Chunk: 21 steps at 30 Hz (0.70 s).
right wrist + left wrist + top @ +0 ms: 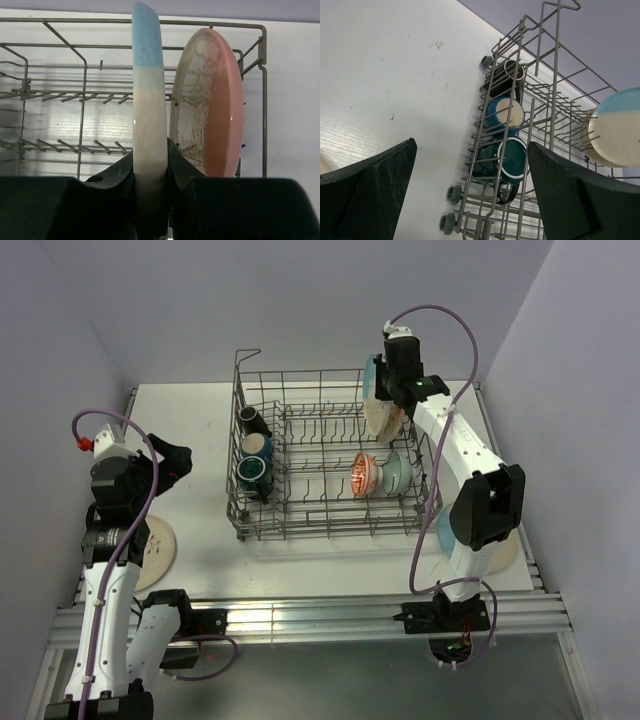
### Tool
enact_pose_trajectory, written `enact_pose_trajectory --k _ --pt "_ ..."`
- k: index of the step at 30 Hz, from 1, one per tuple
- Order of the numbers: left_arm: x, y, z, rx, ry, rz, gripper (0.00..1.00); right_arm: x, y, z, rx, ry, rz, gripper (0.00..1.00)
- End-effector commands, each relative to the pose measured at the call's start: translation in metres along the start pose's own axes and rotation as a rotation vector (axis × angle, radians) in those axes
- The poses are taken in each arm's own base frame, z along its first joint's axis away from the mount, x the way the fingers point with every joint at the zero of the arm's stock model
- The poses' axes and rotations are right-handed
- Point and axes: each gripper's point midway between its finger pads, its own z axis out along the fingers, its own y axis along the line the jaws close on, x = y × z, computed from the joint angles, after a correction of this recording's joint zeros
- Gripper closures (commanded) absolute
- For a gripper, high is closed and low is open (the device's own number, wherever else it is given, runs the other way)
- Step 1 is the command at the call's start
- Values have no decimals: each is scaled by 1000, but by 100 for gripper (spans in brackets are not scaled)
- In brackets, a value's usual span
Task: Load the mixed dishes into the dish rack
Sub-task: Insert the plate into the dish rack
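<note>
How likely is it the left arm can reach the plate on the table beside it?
Likely yes: the left gripper is open and empty, and the plate lies on the table nearby, outside the dish rack.

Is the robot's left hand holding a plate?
No, the left gripper is open and empty; the right gripper holds the blue plate.

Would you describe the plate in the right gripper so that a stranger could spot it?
Find the grey wire dish rack on the table, then its far right corner. The right gripper holds a plate on edge there: blue and cream, unlike the pink plate beside it.
</note>
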Motion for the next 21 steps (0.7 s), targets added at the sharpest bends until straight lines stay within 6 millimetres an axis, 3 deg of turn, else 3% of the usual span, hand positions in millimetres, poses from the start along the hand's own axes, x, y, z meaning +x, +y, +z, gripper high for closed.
enact_pose_trajectory --k 1,9,13,14,17,21 --pt "-6 1 -2 -3 -27 12 1 -71 8 -15 5 -237 38 100" --pt "-5 1 -1 -7 -18 0 1 -38 26 13 24 -166 23 97" --pt "-4 2 -4 -14 -14 -6 1 -26 29 20 22 -139 24 79" --pt "-4 2 -5 -13 -15 -12 1 -26 28 21 23 -138 26 70" --pt "-1 14 -6 -76 -21 -45 1 -19 28 23 21 -123 22 55" --pt "7 27 -6 -147 -7 -91 1 -22 29 15 9 -128 31 44"
